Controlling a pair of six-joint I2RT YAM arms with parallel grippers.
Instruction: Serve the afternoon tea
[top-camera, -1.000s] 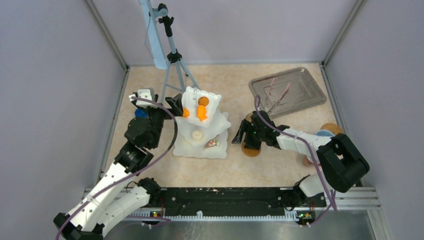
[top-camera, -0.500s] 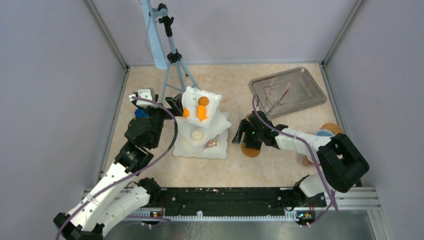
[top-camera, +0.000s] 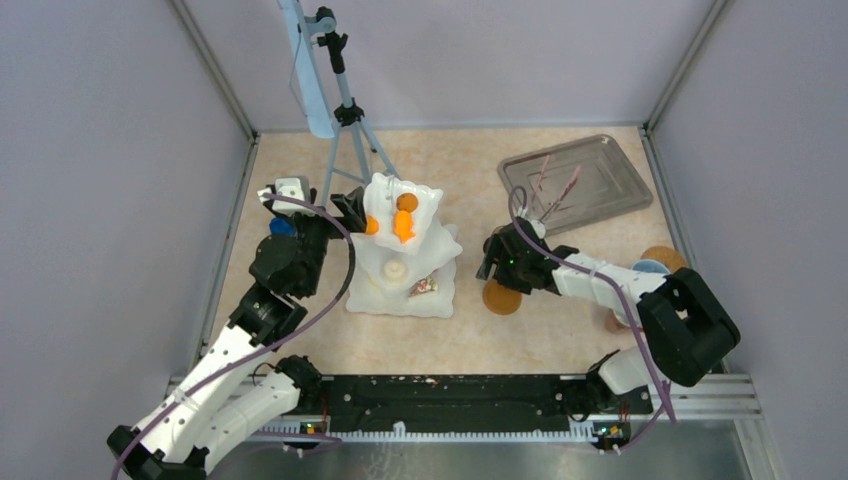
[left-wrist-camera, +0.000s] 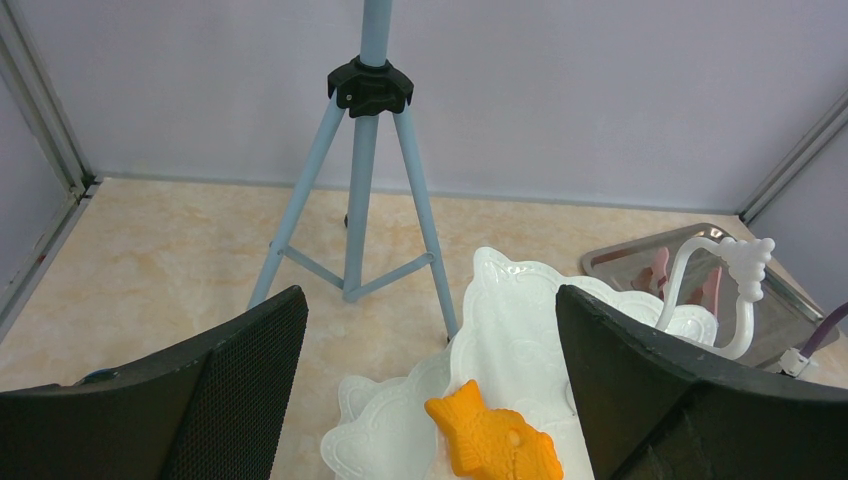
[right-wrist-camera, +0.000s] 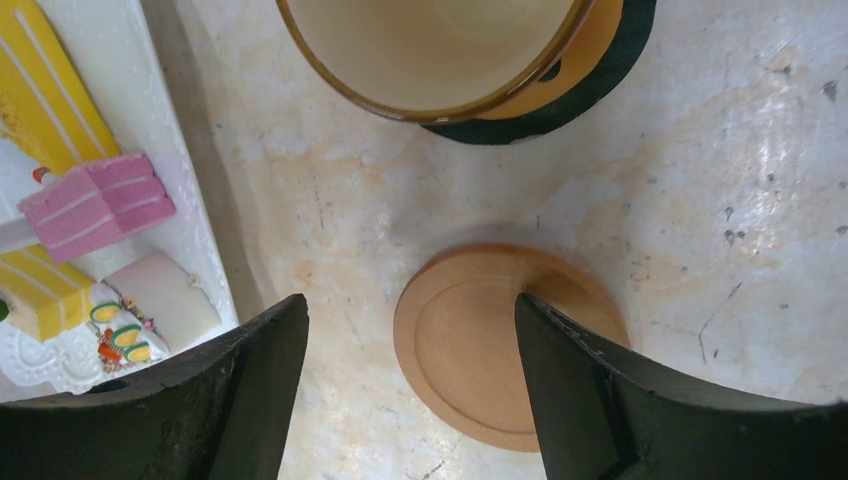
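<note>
A white tiered stand (top-camera: 447, 243) stands mid-table. Its top tier holds orange pastries (top-camera: 404, 224); a cream one (top-camera: 396, 269) and a cake slice (top-camera: 424, 287) lie lower. My left gripper (top-camera: 350, 212) is open and empty beside the stand's left; its view shows the orange fish pastry (left-wrist-camera: 492, 441) between open jaws (left-wrist-camera: 430, 305). My right gripper (top-camera: 493, 262) is open and empty (right-wrist-camera: 410, 312) above a wooden coaster (right-wrist-camera: 500, 345). An orange-brown mug (right-wrist-camera: 440, 50) stands just beyond it. Pink (right-wrist-camera: 95, 205), yellow (right-wrist-camera: 45, 95) and cream (right-wrist-camera: 160, 297) pastries lie on the stand's lower tier.
A metal tray (top-camera: 615, 196) with pink tongs (top-camera: 560, 195) lies at the back right. A blue tripod (top-camera: 345, 115) stands behind the stand. A blue toy car (top-camera: 282, 227) sits by the left arm. Another coaster (top-camera: 664, 256) and a blue-rimmed item (top-camera: 650, 267) lie at the right.
My right gripper has shifted back a little but is still above the wooden coaster, which now shows more fully in the top view. The left arm has not moved.
</note>
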